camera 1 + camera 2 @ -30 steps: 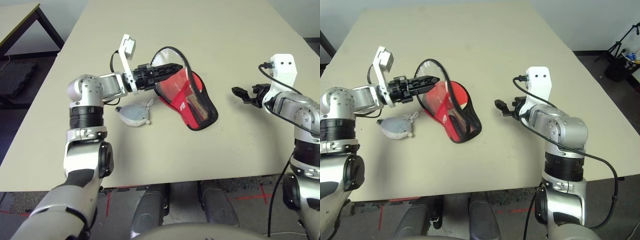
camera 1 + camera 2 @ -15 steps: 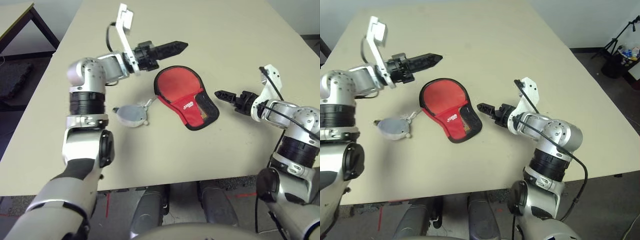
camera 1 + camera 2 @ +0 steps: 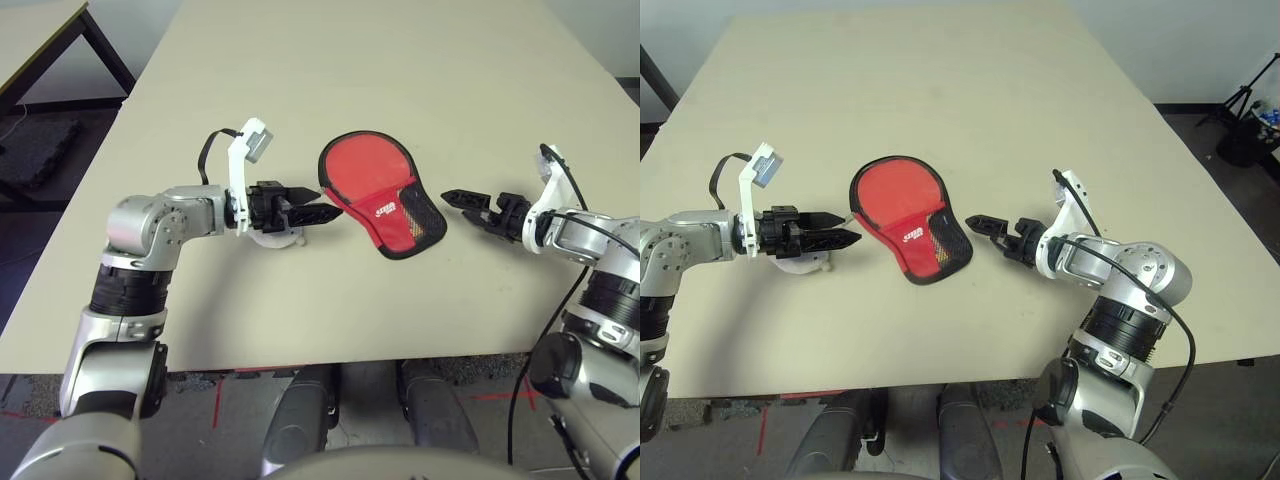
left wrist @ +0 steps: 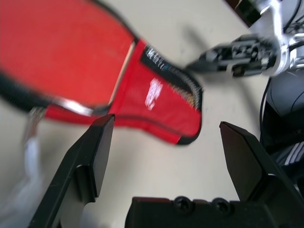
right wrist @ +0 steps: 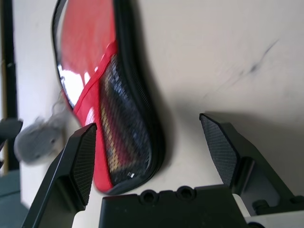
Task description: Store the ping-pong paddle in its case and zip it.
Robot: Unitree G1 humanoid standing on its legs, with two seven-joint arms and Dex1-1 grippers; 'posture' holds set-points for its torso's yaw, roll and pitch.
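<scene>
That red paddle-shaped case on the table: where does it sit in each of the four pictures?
Left eye view: the case lies mid-table, between the two hands.
Right eye view: same spot, just left of centre.
Left wrist view: it fills the upper left.
Right wrist view: seen edge-on at the left.
Shared landmark: its black mesh pocket.

My head's two eyes looked forward and down on the table (image 3: 300, 60) from above, a little apart, sharing the case (image 3: 380, 195) between my arms. My left wrist camera looked low along its fingers (image 4: 92, 152) at the case from close by. My right wrist camera faced that same case (image 5: 118, 109) from the opposite side, equally near.
</scene>
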